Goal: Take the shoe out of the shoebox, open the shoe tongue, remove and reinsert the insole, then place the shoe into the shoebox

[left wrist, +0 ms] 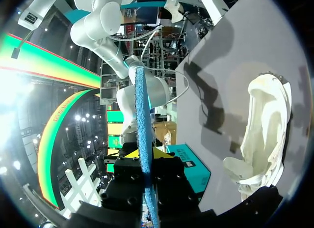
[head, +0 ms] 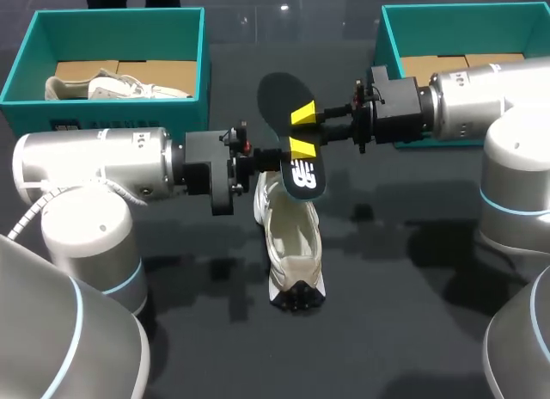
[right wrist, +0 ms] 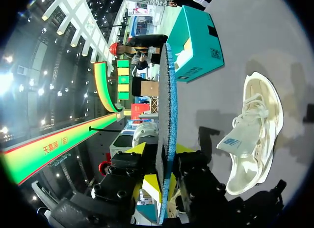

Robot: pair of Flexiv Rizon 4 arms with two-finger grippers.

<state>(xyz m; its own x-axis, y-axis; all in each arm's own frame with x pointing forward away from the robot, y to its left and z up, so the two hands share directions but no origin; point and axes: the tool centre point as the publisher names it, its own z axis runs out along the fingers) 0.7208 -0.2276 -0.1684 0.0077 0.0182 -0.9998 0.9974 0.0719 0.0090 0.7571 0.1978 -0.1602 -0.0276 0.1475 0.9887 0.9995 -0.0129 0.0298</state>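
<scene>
Black insole (head: 284,94), lengthwise away from robot, pinched by left hand (head: 292,150) and right hand (head: 306,115).

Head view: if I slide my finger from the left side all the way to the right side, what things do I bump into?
Left shoebox with a pale shoe in it → insole held up in the middle → right shoebox.
</scene>
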